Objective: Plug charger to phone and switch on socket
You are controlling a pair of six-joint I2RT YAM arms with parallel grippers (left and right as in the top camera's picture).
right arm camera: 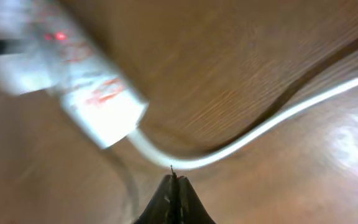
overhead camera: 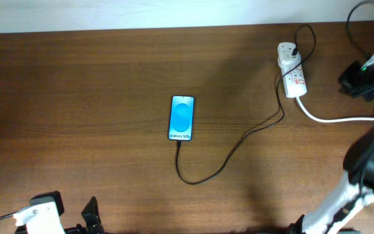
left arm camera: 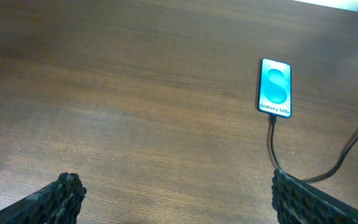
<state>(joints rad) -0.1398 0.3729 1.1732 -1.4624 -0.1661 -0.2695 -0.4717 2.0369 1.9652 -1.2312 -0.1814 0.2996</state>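
While the phone [overhead camera: 182, 118] lies screen-up mid-table, the charger [overhead camera: 232, 153] meets its near edge and runs right and far to the socket [overhead camera: 292, 71] at the far right. The left gripper [left arm camera: 178, 186] hangs near-left, jaws spread wide, holding nothing. The right gripper [right arm camera: 173, 183], pinched closed and empty, sits just beside the socket's thick white cord [right arm camera: 260, 127]. A blurred red glow on the strip is perhaps a lit switch.

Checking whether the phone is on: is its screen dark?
No, the phone screen glows bright blue with dark Galaxy S25 text.
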